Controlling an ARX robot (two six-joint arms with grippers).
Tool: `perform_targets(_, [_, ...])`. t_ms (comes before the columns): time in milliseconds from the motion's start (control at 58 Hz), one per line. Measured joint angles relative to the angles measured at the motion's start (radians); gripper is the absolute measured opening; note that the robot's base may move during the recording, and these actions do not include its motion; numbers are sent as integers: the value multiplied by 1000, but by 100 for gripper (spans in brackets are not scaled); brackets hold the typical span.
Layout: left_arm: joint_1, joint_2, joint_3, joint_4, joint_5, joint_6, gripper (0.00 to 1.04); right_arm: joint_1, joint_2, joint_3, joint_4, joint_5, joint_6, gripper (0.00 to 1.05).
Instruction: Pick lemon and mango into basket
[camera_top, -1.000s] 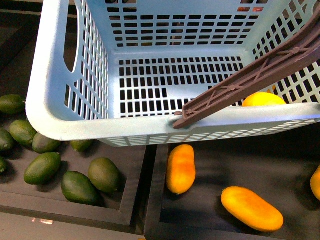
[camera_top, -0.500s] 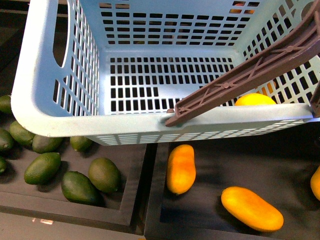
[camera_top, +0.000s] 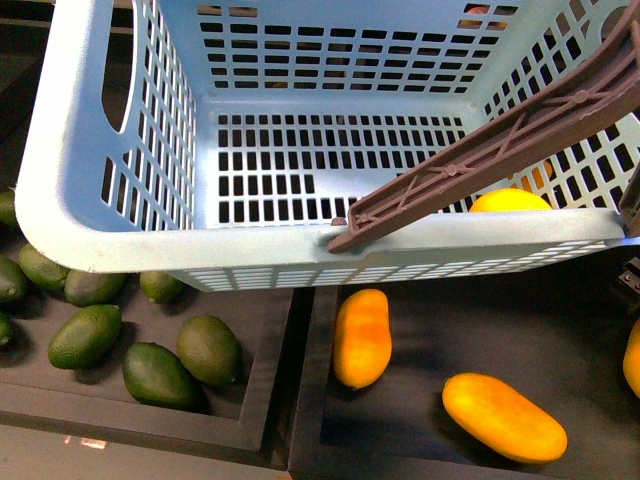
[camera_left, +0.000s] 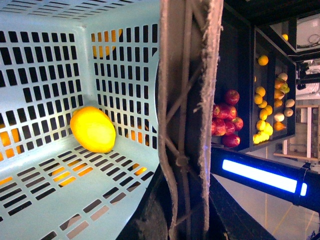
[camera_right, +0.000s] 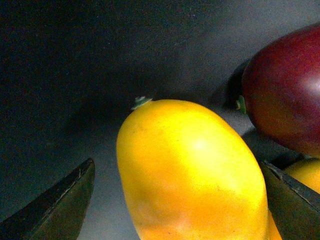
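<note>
lemon (camera_top: 510, 200) already inside the basket (camera_top: 90, 200); mango (camera_right: 192, 170) on the dark tray (camera_top: 560, 320), framed by the right claw (camera_right: 177, 165).
by the look of it, the lemon half is done and the mango pick is in hand. the right claw is spread wide, with one finger on each side of the mango and no grip on it yet. next it needs to close on the fruit's middle and lift it over the basket rim. a dark red fruit (camera_right: 285, 90) sits just beside the mango, close to one finger, and could be nudged or pinched. the brown handle (camera_top: 500, 150) slants across the basket opening and narrows the way in. that handle runs down the middle of the left wrist view, and whether the left claw (camera_left: 186, 225) is clenched on it cannot be told. two more mangoes (camera_top: 362, 337) and dark green fruits (camera_top: 150, 375) lie below the basket.
</note>
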Motion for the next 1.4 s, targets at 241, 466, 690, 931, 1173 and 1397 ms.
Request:
perform_targets(241, [0, 0, 0, 0, 3, 0, 8, -5, 2, -2, 19, -2, 0, 69])
perform_targets(466, [0, 0, 0, 0, 2, 0, 8, -50, -93, -34, 47, -56, -45, 67])
perform_targets(690, [0, 0, 0, 0, 0, 0, 8, -132, -324, -74, 135, -197, -134, 66])
perform_targets(931, [0, 0, 0, 0, 3, 0, 8, -158, -599, -105, 163, -338, -195, 66])
perform_targets(1173, [0, 0, 0, 0, 2, 0, 8, -34, -859, -121, 126, -401, -225, 66])
perform_targets(1397, [0, 0, 0, 0, 2, 0, 8, 151, -955, -150, 119, -399, -227, 66])
